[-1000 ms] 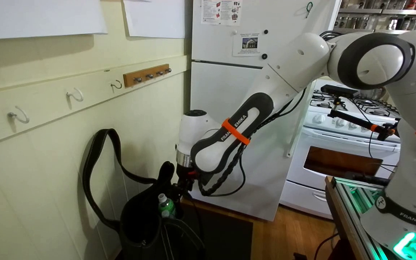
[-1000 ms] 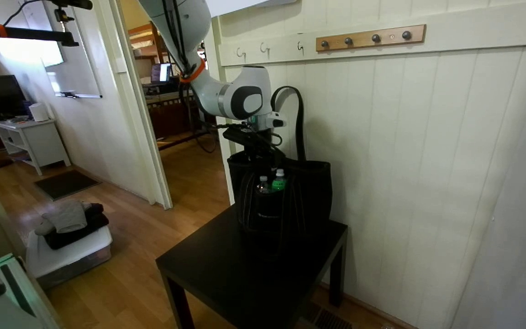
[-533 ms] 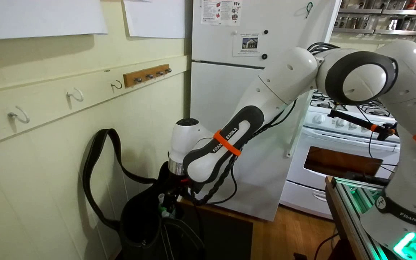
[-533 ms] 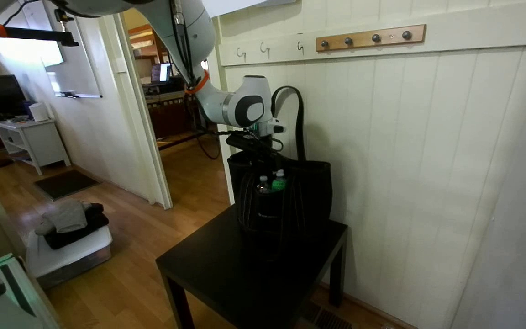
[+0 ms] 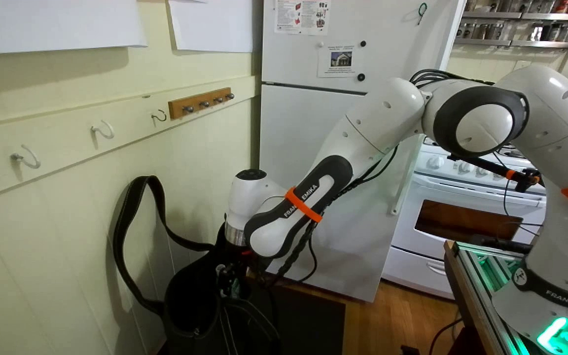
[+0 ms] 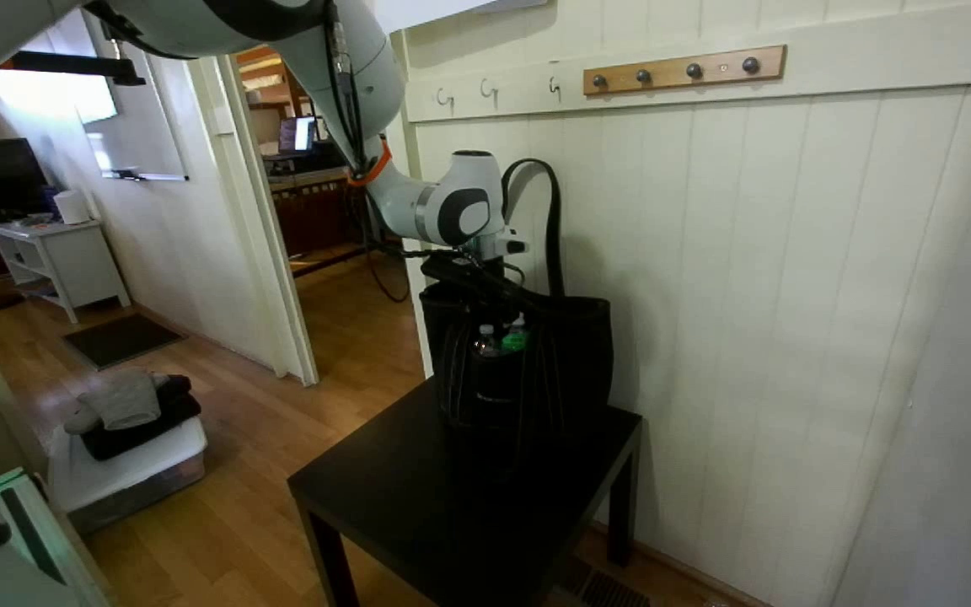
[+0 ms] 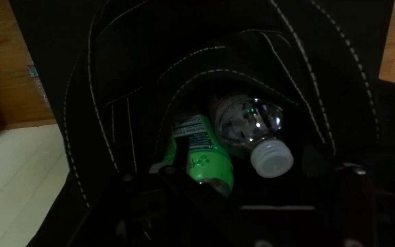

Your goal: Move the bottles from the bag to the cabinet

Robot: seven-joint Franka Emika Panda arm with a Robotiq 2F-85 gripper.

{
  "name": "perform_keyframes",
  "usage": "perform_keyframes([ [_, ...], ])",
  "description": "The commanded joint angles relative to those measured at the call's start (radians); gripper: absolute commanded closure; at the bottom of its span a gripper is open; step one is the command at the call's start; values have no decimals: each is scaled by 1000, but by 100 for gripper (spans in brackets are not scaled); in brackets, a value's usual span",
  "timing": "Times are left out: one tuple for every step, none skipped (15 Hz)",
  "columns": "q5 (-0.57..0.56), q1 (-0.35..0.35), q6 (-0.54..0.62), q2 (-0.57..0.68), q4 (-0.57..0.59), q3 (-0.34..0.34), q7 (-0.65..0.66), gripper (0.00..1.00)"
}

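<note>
The black bag (image 6: 574, 362) stands on a dark table, its strap (image 6: 554, 219) looping up against the wall. The green bottle (image 6: 516, 339) and the clear bottle (image 6: 485, 341) stand in its side pocket. In the wrist view the green bottle (image 7: 214, 161) is on the left, and the clear bottle (image 7: 238, 123) with its white cap is beside it. My gripper (image 7: 247, 145) is open and low over the pocket. Its left finger lies across the green bottle; its dim right finger is right of the white cap. Contact cannot be told. I cannot make out a cabinet for certain.
The dark table (image 6: 443, 514) carries the bag. The panelled wall with hooks (image 5: 102, 129) is close behind the bag. A white fridge (image 5: 308, 128) and a white stove (image 5: 461, 212) stand beyond the arm. A lidded storage bin (image 6: 127, 485) with cloth sits on the floor.
The arm has come down and, with it, my gripper has sunk to the bottle tops in the pocket. It now covers most of the bottles in an exterior view. The bag has not moved.
</note>
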Motion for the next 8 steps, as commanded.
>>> perform_keyframes([
  [-12, -3, 29, 51, 53, 7, 6, 7],
  [-13, -3, 33, 57, 59, 7, 6, 4],
  [-12, -4, 39, 64, 66, 8, 4, 0],
  [-11, -4, 47, 69, 72, 10, 4, 0],
  [-3, -8, 59, 75, 77, 16, 6, 0],
  [1, -12, 68, 80, 82, 21, 5, 0],
  [2, -13, 77, 87, 89, 25, 3, 0],
  [2, -15, 82, 93, 94, 28, 2, 0],
])
